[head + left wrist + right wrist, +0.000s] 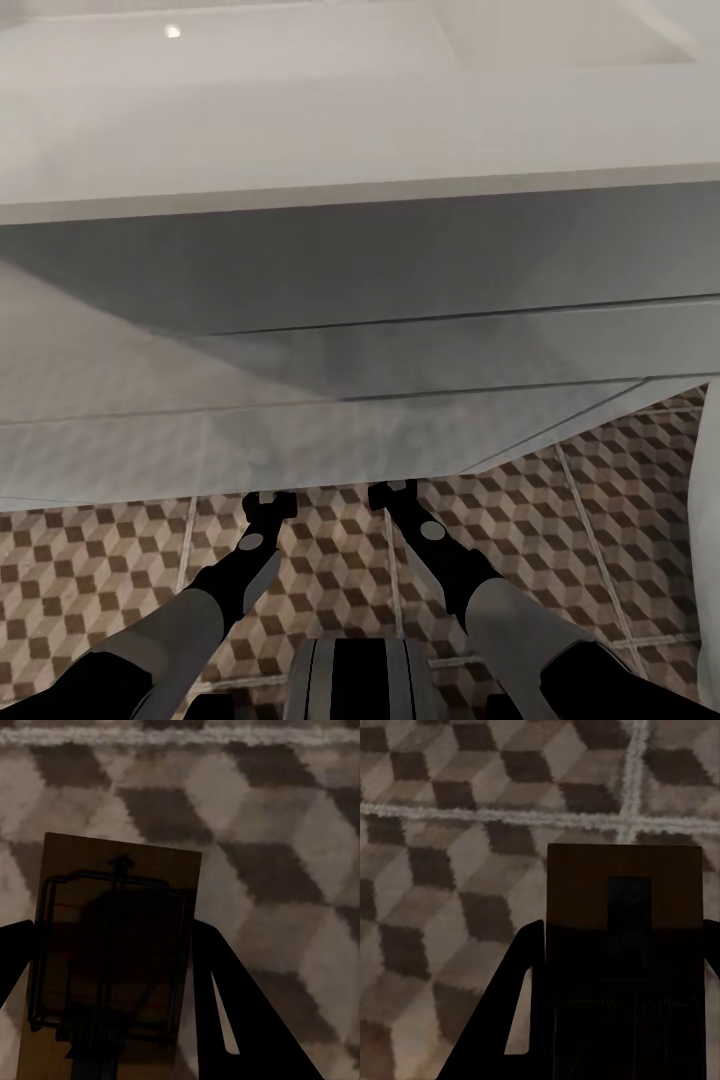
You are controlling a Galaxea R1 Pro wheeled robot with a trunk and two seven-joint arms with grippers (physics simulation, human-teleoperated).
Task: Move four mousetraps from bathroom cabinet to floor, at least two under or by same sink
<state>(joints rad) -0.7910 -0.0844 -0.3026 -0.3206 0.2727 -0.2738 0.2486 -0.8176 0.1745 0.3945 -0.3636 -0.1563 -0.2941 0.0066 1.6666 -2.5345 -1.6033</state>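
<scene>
Mousetraps, one in each gripper, are carried low over the cube-patterned bathroom floor beneath the white floating vanity. In the left wrist view, a tan wooden mousetrap with its dark wire bail facing the camera lies between the two dark fingers of the left gripper, which appear closed against its long edges. In the right wrist view, a second mousetrap, seen in shadow, projects from the right gripper, whose fingers flank it and appear clamped on its sides. In the head view, both arms reach forward and down, and the left gripper and right gripper stay in view just in front of the vanity's lower edge. Part of the sink basin shows on the vanity top. This placement suits the requirement that two traps lie under or beside the same sink; judged from the tiles' closeness, release seems near. Whether either trap already touches the floor cannot be told.
</scene>
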